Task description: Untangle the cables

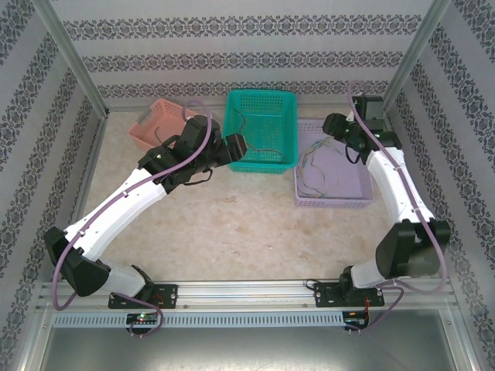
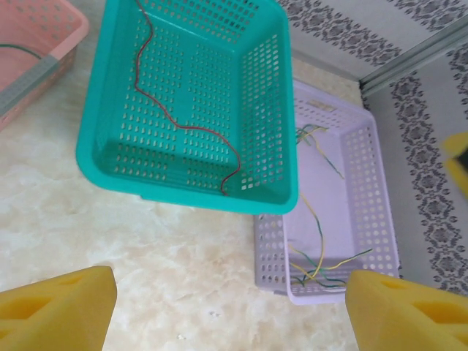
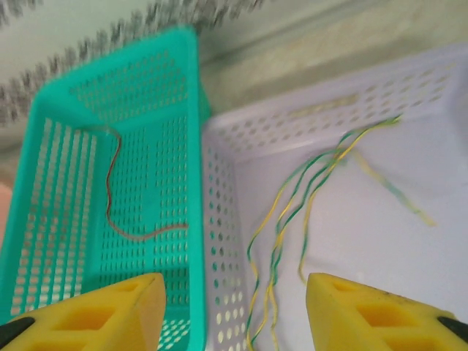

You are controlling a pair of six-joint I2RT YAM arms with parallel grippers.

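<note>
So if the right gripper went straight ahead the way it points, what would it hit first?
The right gripper would most likely meet the yellow-green wires in the purple basket, by its wall beside the teal basket; depth is unclear.

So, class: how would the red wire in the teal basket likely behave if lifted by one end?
Probably floppy: the red wire lies in loose waves on the teal basket floor, so it should drape. Likely very light, being so thin.
</note>
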